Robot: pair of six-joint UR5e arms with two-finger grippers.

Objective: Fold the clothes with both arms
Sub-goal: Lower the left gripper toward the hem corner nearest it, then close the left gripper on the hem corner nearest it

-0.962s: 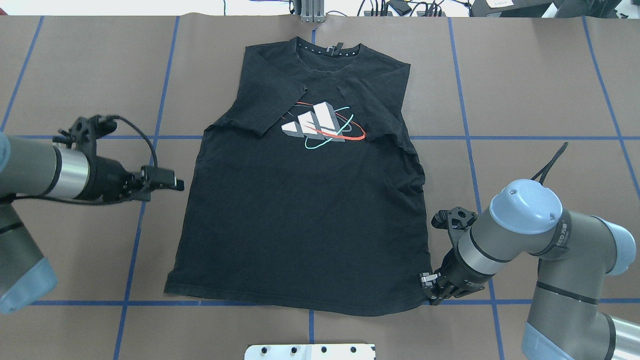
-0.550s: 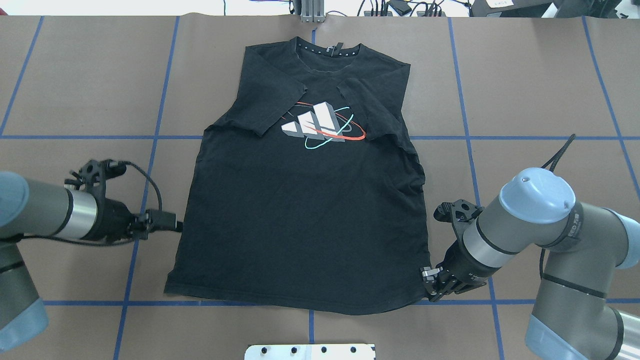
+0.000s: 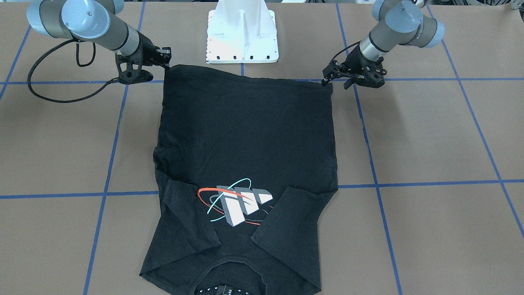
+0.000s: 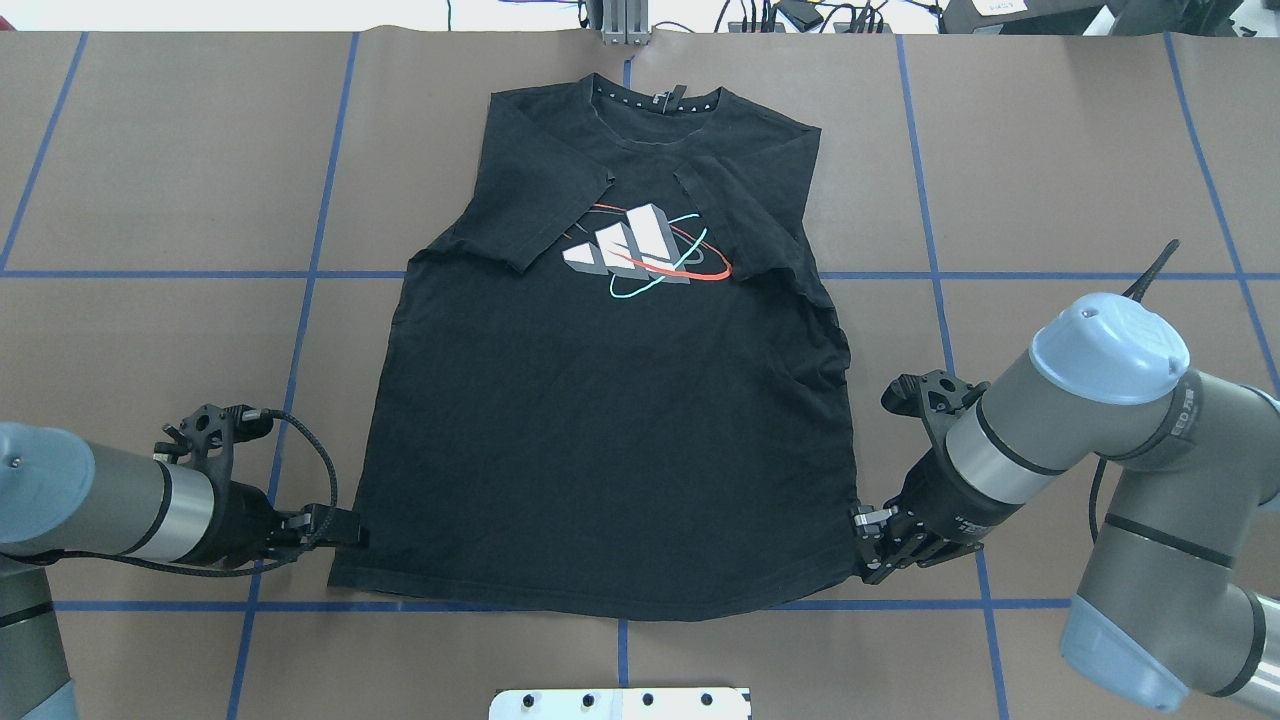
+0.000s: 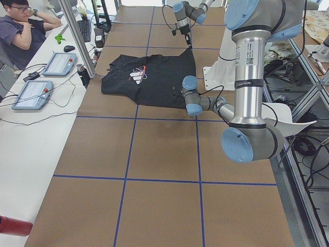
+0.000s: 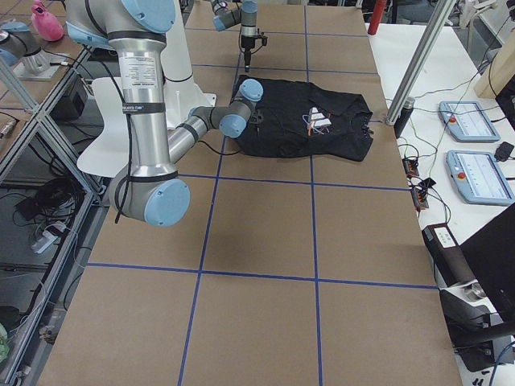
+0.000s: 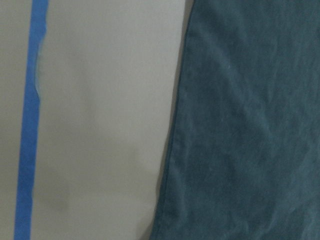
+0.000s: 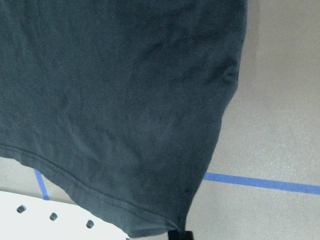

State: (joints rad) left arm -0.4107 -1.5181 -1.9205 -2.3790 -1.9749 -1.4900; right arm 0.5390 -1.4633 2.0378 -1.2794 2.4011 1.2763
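Note:
The clothes are one black T-shirt [image 4: 610, 440] lying flat and print side up, both sleeves folded in over the chest print [image 4: 645, 250]. My left gripper [image 4: 348, 534] sits low at the hem's left corner, just above its edge, and looks open. The left wrist view shows only the shirt's side edge [image 7: 172, 150] and bare table, no fingers. My right gripper [image 4: 866, 558] is at the hem's right corner, shut on that corner. One black fingertip [image 8: 180, 235] shows at the hem in the right wrist view. From the front, the left gripper [image 3: 325, 82] and right gripper [image 3: 166, 62] flank the hem.
The white mount plate [image 4: 620, 703] lies just behind the hem. Blue tape lines [image 4: 300, 300] grid the brown table. Beyond the collar is a side table with control tablets [image 5: 33, 92], a metal post [image 5: 77, 38] and a seated person [image 5: 20, 25].
My left arm has travelled back along the shirt's left side from mid-body to the hem's left corner. The right gripper stayed at the right corner, shifting only slightly.

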